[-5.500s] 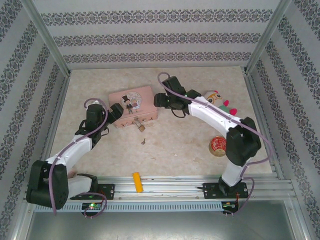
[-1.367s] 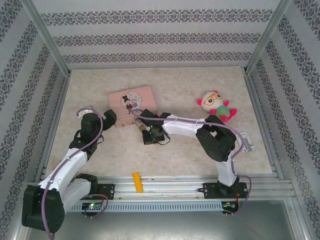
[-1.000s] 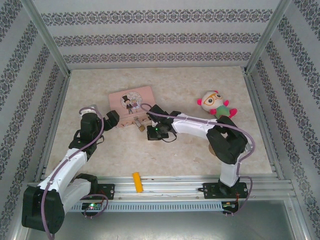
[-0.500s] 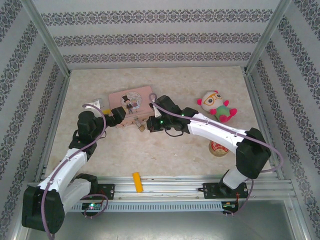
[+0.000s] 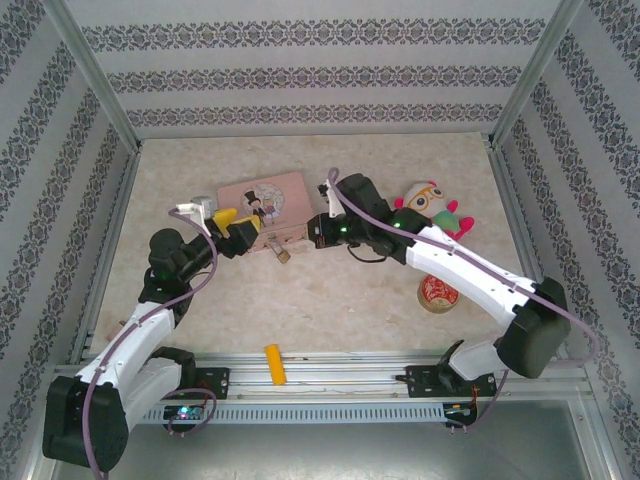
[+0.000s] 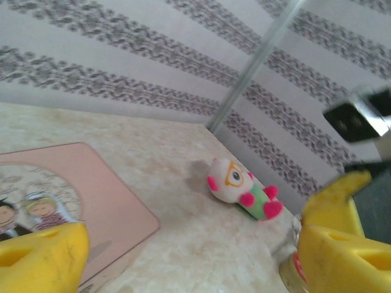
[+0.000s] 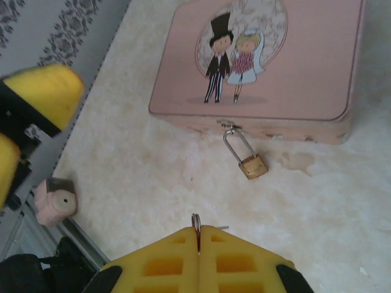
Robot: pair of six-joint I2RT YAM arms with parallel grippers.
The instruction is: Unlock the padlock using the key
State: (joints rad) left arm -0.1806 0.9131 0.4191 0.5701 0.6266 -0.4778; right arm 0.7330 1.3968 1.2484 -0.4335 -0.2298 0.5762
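The small brass-coloured padlock with a thin silver shackle is found lying on the beige marbled tabletop just in front of the pink rectangular tin printed with a bride and groom, its shackle hooked at the middle of the tin's front wall. The thin dark grey metal key is held pinched between the pressed-together yellow fingers of the right gripper, in front of the tin and apart from the padlock. The left gripper is recorded with its fingers spread wide, close to the tin's front left corner.

Most of the key hides between the right pincer's closed pads.
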